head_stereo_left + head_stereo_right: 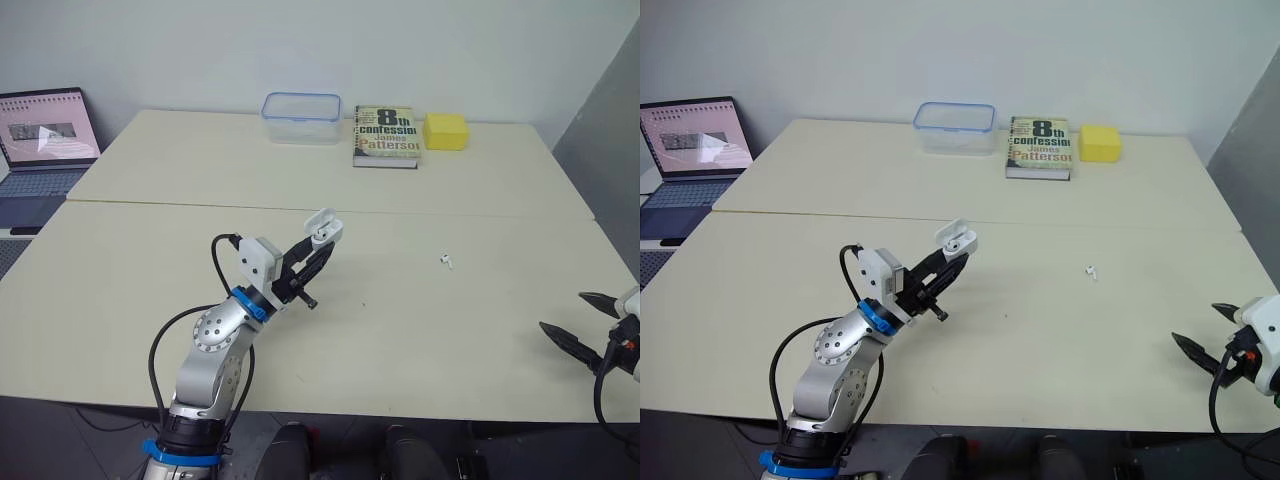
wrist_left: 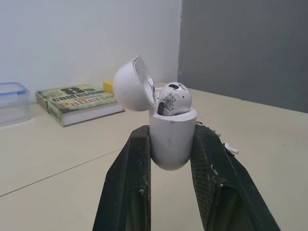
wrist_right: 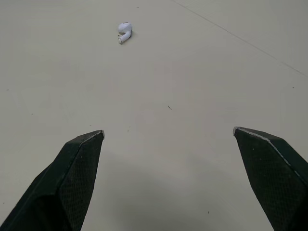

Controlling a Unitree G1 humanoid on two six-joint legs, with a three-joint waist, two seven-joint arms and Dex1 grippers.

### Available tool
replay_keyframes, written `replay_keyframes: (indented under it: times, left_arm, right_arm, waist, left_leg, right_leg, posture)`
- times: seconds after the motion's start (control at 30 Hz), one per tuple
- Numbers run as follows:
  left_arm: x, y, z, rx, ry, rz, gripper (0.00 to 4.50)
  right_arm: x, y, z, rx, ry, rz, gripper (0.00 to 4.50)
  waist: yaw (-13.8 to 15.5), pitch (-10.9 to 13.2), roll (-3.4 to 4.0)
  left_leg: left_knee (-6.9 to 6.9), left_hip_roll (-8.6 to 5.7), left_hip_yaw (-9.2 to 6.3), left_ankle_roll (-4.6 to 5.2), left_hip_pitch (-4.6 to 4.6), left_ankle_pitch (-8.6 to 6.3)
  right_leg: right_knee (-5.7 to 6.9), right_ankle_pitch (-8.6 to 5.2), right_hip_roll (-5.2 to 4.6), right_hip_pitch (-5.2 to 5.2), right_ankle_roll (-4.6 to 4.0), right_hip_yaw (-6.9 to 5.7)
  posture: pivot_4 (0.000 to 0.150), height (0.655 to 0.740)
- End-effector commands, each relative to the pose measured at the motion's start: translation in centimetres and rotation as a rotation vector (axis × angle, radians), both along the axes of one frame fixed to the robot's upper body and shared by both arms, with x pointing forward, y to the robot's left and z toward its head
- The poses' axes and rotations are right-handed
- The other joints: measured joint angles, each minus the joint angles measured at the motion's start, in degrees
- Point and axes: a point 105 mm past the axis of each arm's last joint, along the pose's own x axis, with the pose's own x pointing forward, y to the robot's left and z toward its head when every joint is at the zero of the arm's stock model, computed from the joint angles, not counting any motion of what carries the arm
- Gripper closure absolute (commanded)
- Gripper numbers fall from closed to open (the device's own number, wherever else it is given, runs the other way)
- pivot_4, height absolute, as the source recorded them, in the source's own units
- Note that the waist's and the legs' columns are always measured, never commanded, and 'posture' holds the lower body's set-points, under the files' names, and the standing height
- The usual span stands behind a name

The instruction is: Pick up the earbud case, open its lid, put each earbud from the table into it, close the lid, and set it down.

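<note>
My left gripper (image 1: 318, 247) is shut on the white earbud case (image 2: 171, 132), held above the middle of the table with its lid (image 2: 134, 84) swung open. One earbud (image 2: 173, 97) sits inside the case. A second white earbud (image 1: 446, 261) lies on the table to the right of the case, also seen as the earbud (image 3: 124, 32) in the right wrist view. My right gripper (image 1: 578, 320) stands open near the table's front right corner, well short of that earbud, with nothing between its fingers.
At the back of the table (image 1: 150, 300) stand a clear plastic box (image 1: 301, 117), a book (image 1: 386, 136) and a yellow block (image 1: 446, 131). A laptop (image 1: 42, 150) sits off the table's left side. A grey wall panel (image 1: 610, 110) rises on the right.
</note>
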Motion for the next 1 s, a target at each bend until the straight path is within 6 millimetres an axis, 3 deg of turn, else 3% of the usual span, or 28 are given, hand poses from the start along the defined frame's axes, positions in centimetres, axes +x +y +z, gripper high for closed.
replay_keyframes:
  times: [0.03, 0.23, 0.4, 0.63, 0.77, 1.0]
  left_arm:
    - [-0.2, -0.1, 1.0, 0.000, -0.046, -0.008, 3.74]
    - [-0.3, -0.1, 1.1, 0.002, -0.047, -0.011, 3.74]
    - [-0.3, -0.2, 1.0, 0.003, -0.045, -0.017, 3.74]
    - [-0.5, -0.7, 1.0, 0.004, -0.040, -0.038, 3.74]
    - [-0.4, -0.7, 1.0, 0.005, -0.042, -0.040, 3.74]
    - [-0.5, -0.8, 0.9, 0.008, -0.040, -0.039, 3.74]
  right_arm:
    - [0.3, 0.3, 0.9, -0.026, -0.040, 0.021, 0.00]
    - [1.2, 0.9, 1.2, -0.023, -0.059, 0.027, 0.00]
    - [4.1, 3.3, 1.5, 0.012, -0.093, 0.037, 0.00]
    - [9.7, 7.5, 0.3, 0.032, -0.077, 0.054, 0.00]
    - [11.7, 9.3, -0.6, 0.066, -0.041, 0.062, 0.00]
    - [14.6, 10.4, -2.1, 0.100, -0.020, 0.008, 0.00]
  waist:
    - [0.00, 0.00, 0.00]
    - [0.05, 0.00, 0.00]
    - [-0.36, -0.01, 0.01]
    - [-0.44, -0.02, 0.03]
    - [-0.38, -0.02, 0.03]
    - [-0.37, -0.02, 0.04]
  left_leg:
    - [0.00, 0.00, 0.00, 0.00, 0.00, 0.00]
    - [0.02, 0.00, 0.00, 0.00, 0.00, 0.00]
    - [0.03, 0.00, 0.03, 0.00, 0.03, 0.00]
    - [0.03, -0.02, 0.01, 0.00, 0.00, 0.01]
    - [0.00, -0.02, -0.01, 0.00, -0.01, 0.01]
    - [0.04, -0.02, -0.01, 0.01, -0.03, 0.01]
  right_leg:
    - [-0.03, 0.02, 0.00, 0.02, 0.02, 0.00]
    - [-0.09, 0.05, -0.02, 0.06, 0.05, 0.01]
    - [-0.08, 0.10, 0.00, 0.06, 0.02, 0.04]
    - [-0.09, 0.12, 0.02, 0.04, 0.03, 0.03]
    - [-0.09, 0.12, 0.02, 0.02, 0.03, 0.00]
    - [-0.07, 0.15, 0.02, 0.02, 0.02, 0.02]
  posture:
    - [0.150, 0.7400]
    - [0.150, 0.7400]
    - [0.150, 0.7400]
    - [0.150, 0.7400]
    - [0.150, 0.7400]
    - [0.150, 0.7400]
